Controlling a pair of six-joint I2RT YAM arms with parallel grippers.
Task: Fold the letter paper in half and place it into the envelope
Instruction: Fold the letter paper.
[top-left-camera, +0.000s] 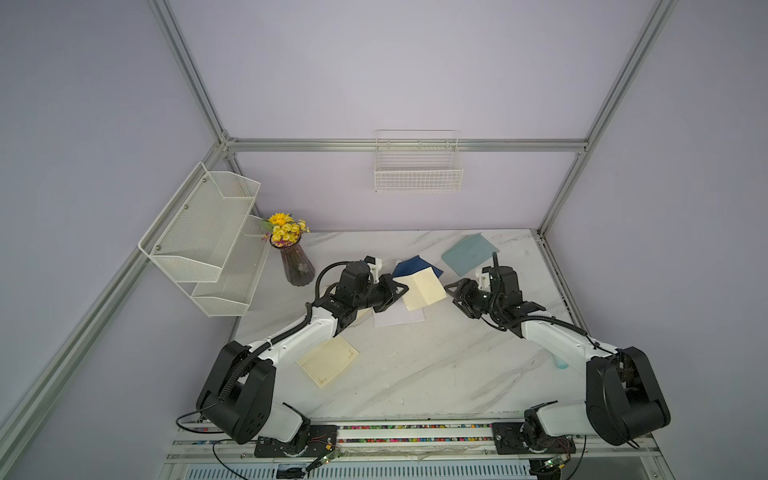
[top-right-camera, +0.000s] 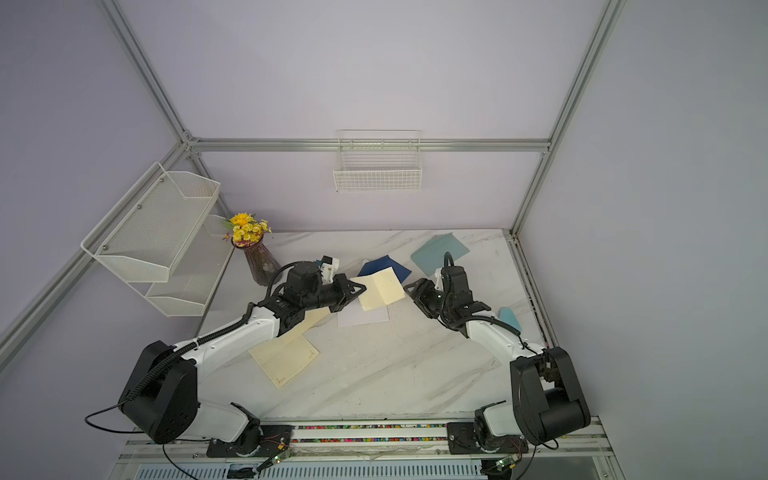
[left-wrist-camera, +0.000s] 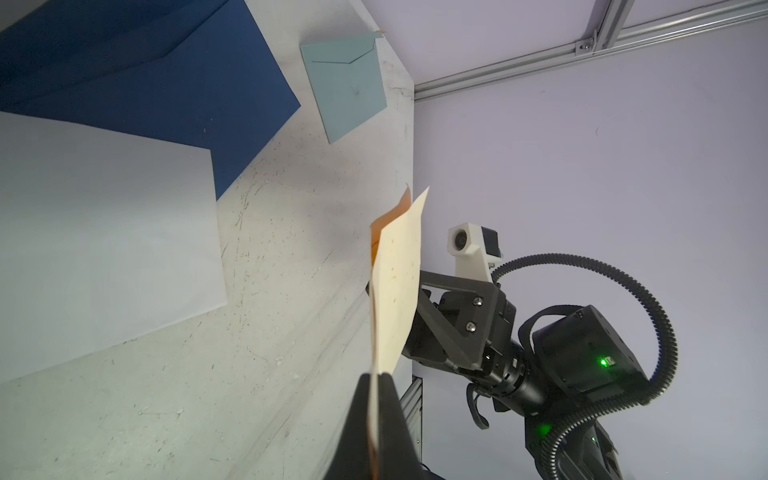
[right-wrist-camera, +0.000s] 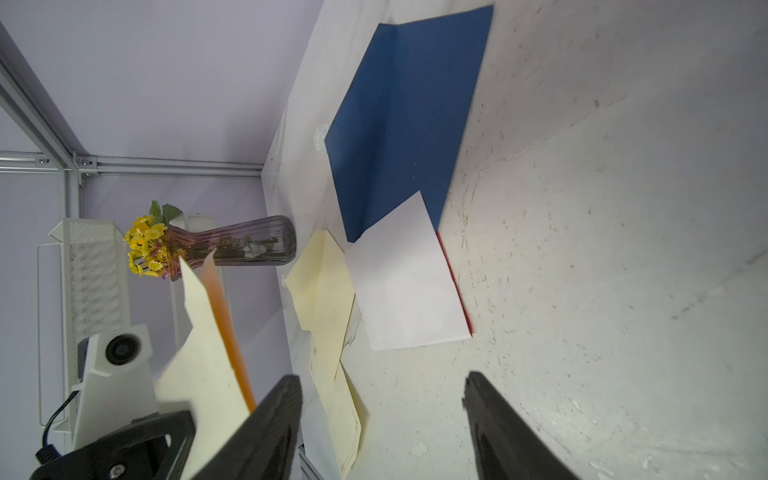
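Now, top views. Letter paper (top-left-camera: 424, 291), cream with one crease showing, is held up off the table (top-left-camera: 436, 374), above the middle of the surface toward the far edge. Left gripper (top-left-camera: 402, 288) is clamped on its left edge. Right gripper (top-left-camera: 449, 291) sits just beside its right edge, jaws apart, nothing between them. Navy envelope (top-left-camera: 415, 265) lies flat behind the letter paper, nearer the far edge. Pale blue envelope (top-left-camera: 469, 253) lies near the far right corner. White sheet (top-left-camera: 399, 319) lies on the surface below the held paper. Bordered cream sheet (top-left-camera: 328, 360) lies toward the left edge, partly under the left arm. Vase (top-left-camera: 297, 268) of yellow flowers stands at the far left corner. Both top views agree: letter paper (top-right-camera: 382, 289) sits between the two grippers.

Left wrist view. Both fingers (left-wrist-camera: 353, 428) are pressed together on the letter paper (left-wrist-camera: 397, 291); its two layers splay slightly at the free end. The right gripper's body shows behind the paper, tips partly hidden by it. White sheet (left-wrist-camera: 104, 241) overlaps the navy envelope (left-wrist-camera: 166, 75), sheet on top. Pale blue envelope (left-wrist-camera: 345, 87) lies apart from both.

Right wrist view. Right gripper (right-wrist-camera: 382, 411) stands wide, with bare table between its fingers (right-wrist-camera: 278, 415). Letter paper (right-wrist-camera: 203, 365) hangs outside the jaws, beside one finger; touching or not, cannot tell. Navy envelope (right-wrist-camera: 407, 116) has its flap open. White sheet (right-wrist-camera: 407, 282) covers one corner of it, and a red edge (right-wrist-camera: 455, 282) shows under the sheet.
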